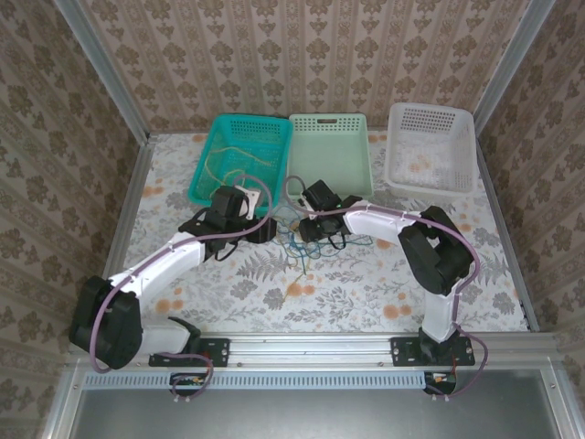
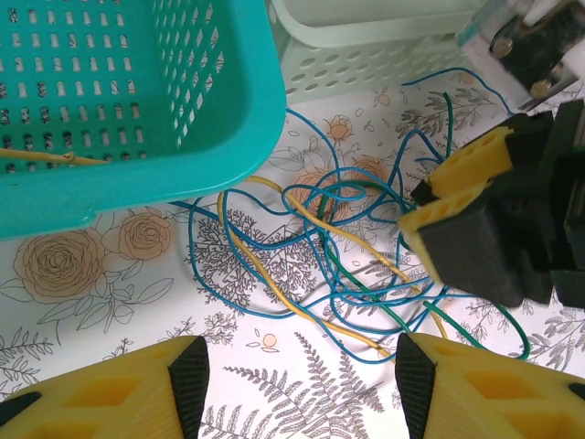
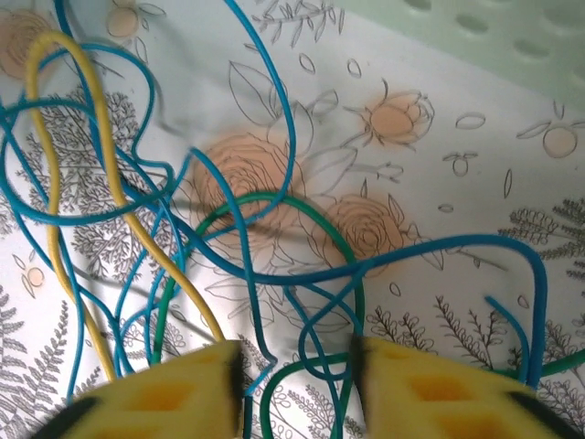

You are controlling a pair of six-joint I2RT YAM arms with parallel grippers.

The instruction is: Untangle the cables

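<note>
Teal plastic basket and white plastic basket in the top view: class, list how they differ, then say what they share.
The teal plastic basket sits at the left of the row; the white plastic basket sits at the right. The teal basket holds a thin yellow cable; I see no cable in the white basket. Both are rectangular with perforated walls.

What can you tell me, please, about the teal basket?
The teal basket looks like glossy plastic: rectangular, rounded corners, a solid rim, slotted walls and floor. It stands upright at the far left of the table, side by side with the mint basket. A thin yellow cable lies inside it. Strands of blue cable lie by its near corner; whether they touch it is unclear.
</note>
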